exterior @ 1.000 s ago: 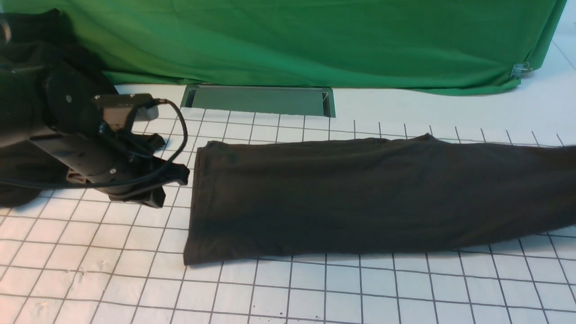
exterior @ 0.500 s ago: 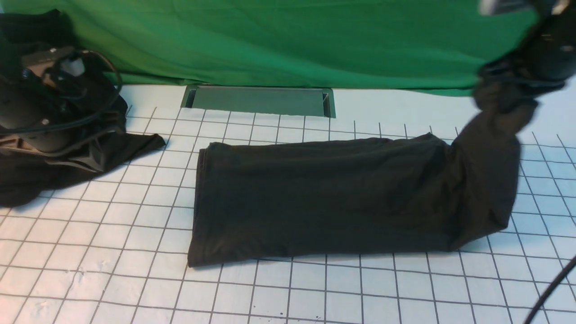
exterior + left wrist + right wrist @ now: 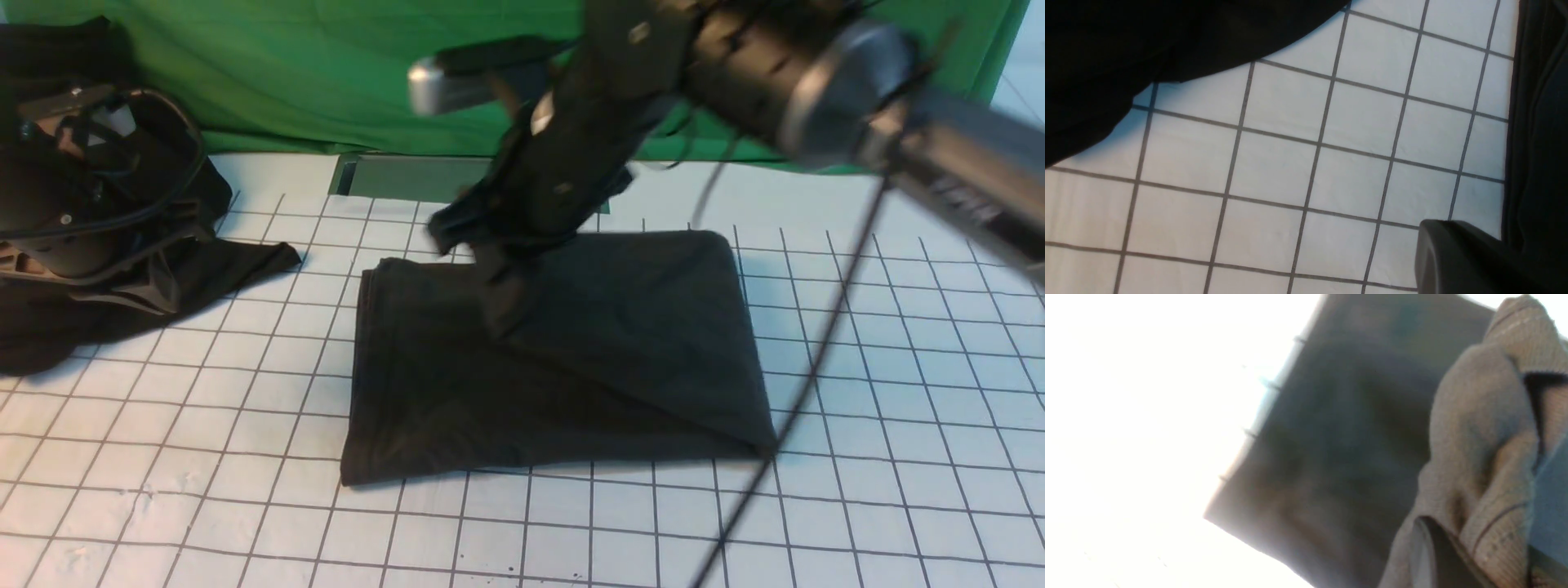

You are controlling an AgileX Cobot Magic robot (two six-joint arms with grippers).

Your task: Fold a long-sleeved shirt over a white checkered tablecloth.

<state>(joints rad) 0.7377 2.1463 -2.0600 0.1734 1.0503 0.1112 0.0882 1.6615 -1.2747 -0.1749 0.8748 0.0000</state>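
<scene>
The long-sleeved shirt lies as a dark folded band on the white checkered tablecloth. Its right end is lifted and doubled leftward over the middle. My right gripper hangs over the shirt's centre, shut on that raised end. In the right wrist view, bunched fabric wraps round a finger, with the flat shirt below. My left arm sits at the far left, away from the shirt. One left finger shows over the tablecloth, with nothing seen in it.
A green draped cloth hangs along the back. A grey slot lies in front of it. A heap of dark cloth rests under the left arm. The right arm's cable hangs across the shirt's right edge.
My right arm swept in from the right, carrying the shirt's right end up and leftward over its middle. My left arm drew back from the shirt's left edge to the far left.
</scene>
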